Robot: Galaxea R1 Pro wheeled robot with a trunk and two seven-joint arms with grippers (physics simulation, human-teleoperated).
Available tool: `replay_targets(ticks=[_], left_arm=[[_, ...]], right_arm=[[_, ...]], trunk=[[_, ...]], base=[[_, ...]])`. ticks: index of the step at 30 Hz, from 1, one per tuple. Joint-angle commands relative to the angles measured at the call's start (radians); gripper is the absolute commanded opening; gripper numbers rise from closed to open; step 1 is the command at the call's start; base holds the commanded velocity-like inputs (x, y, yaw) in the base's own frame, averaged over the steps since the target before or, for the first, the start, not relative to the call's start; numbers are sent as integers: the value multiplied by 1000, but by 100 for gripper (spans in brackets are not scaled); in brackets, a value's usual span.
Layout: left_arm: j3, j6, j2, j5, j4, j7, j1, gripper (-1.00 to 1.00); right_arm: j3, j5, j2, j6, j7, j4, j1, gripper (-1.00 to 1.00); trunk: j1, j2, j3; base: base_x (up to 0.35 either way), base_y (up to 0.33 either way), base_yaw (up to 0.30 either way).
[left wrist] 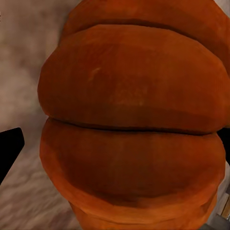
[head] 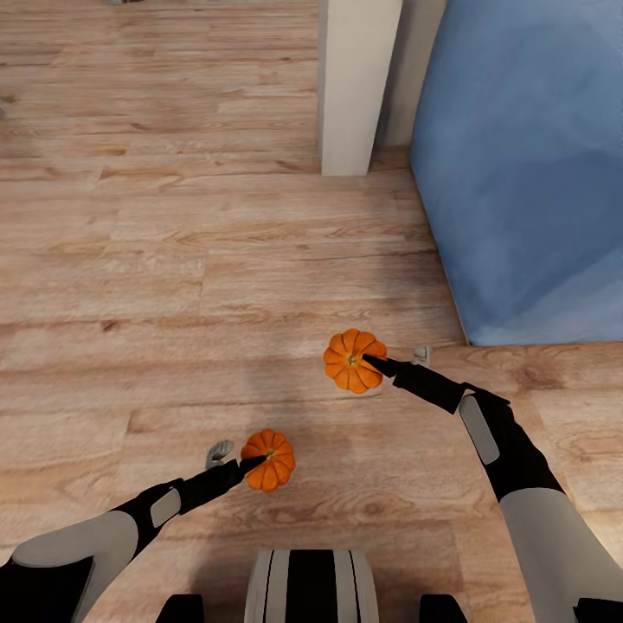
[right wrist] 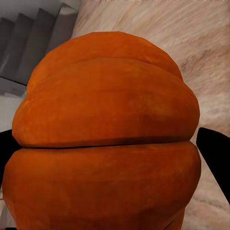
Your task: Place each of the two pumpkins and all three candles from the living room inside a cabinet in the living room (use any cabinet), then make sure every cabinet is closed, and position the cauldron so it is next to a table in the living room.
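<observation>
My left hand is clamped on one pumpkin, which sits between its fingers and clear of the wooden floor. My right hand is pinching the second pumpkin the same way; in each wrist view the orange ribs press up close between the dark fingers. Ahead of the right hand stands a white post, with a blue piece of furniture just beyond it to the outside. Assessment: both pumpkins are picked up but not stowed. Outstanding items: reach a cabinet, load both pumpkins, fetch three candles, close every cabinet, and position the cauldron.
</observation>
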Motion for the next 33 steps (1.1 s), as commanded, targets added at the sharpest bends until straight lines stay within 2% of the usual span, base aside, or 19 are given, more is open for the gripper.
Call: replay_targets(ticks=[1,12,18,28,29,33], left_arm=[[-24,-1,0,-5,1,76,0,100],[-24,-1,0,-5,1,74,0,100],[-25,-1,-10,-5,1,70,0,100],[-25,-1,-12,-6,1,67,-6,100],[-25,0,-12,-7,1,66,-7,-100],[-27,0,-12,-7,-2,65,-9,-100]], right_arm=[[0,0,0,0,-2,0,0,-100],[0,-2,0,1,0,0,0,-100],[0,-2,0,1,0,0,0,-100],[0,-2,0,1,0,0,0,-100],[0,-2,0,1,0,0,0,-100],[0,-2,0,1,0,0,0,-100]], trunk=[[0,0,0],[0,0,7],[0,0,10],[0,0,11],[0,0,11],[0,0,11]], base=[[0,0,-7],[0,0,-83],[0,0,-94],[0,0,-11],[0,0,0],[0,0,0]])
